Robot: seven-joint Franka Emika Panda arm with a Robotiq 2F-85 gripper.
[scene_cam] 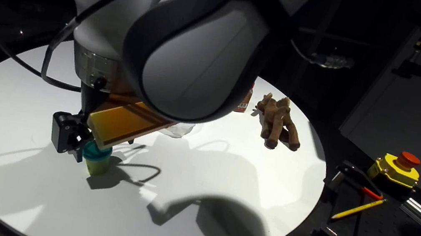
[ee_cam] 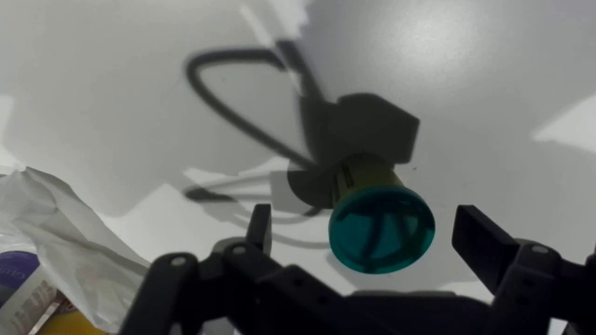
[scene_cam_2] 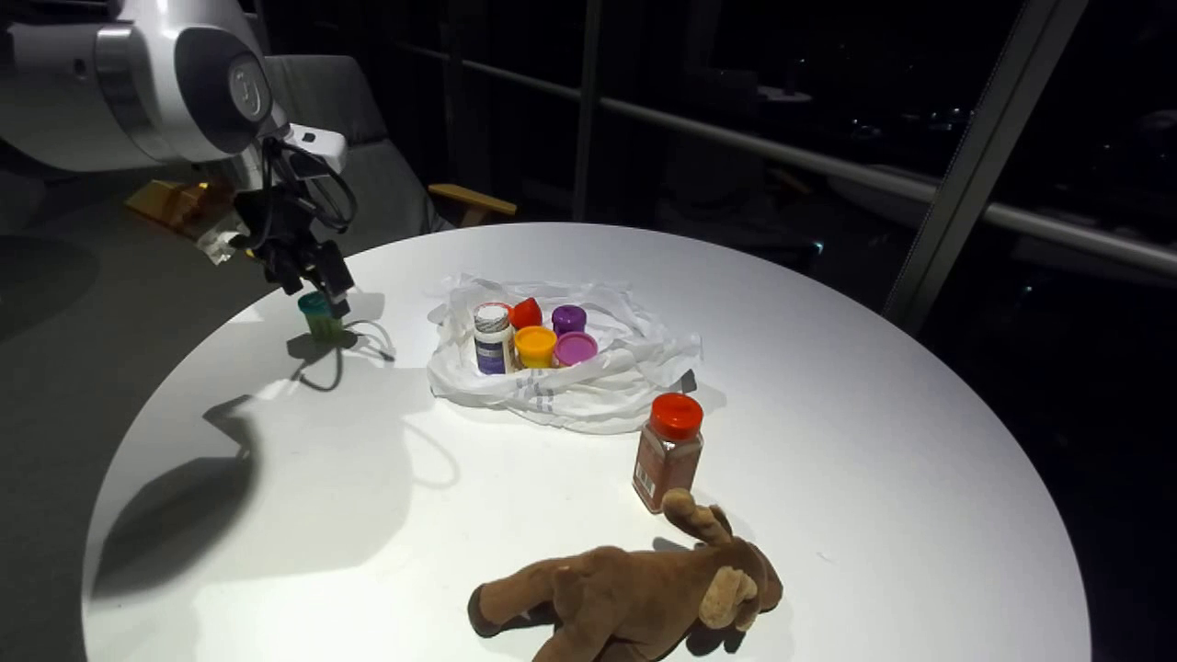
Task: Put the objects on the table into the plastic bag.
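Observation:
A small tub with a teal lid (ee_cam: 382,232) and yellowish body stands upright on the white table; it shows in both exterior views (scene_cam: 97,164) (scene_cam_2: 321,318). My gripper (ee_cam: 364,228) is open, one finger on each side of the lid, with a gap on both sides. The white plastic bag (scene_cam_2: 588,397) lies spread open mid-table, holding a white bottle (scene_cam_2: 494,342), a tub with an orange lid (scene_cam_2: 536,346), a pink-lidded tub (scene_cam_2: 577,348), and purple and red items. A red-lidded spice jar (scene_cam_2: 666,464) stands outside the bag. A brown plush moose (scene_cam_2: 634,593) lies beside the jar.
The round white table (scene_cam: 200,180) has a curved edge, with the tub near one side. The arm covers most of the bag in an exterior view. A yellow emergency stop (scene_cam: 396,170) and pencil (scene_cam: 358,209) lie off the table on a dark bench.

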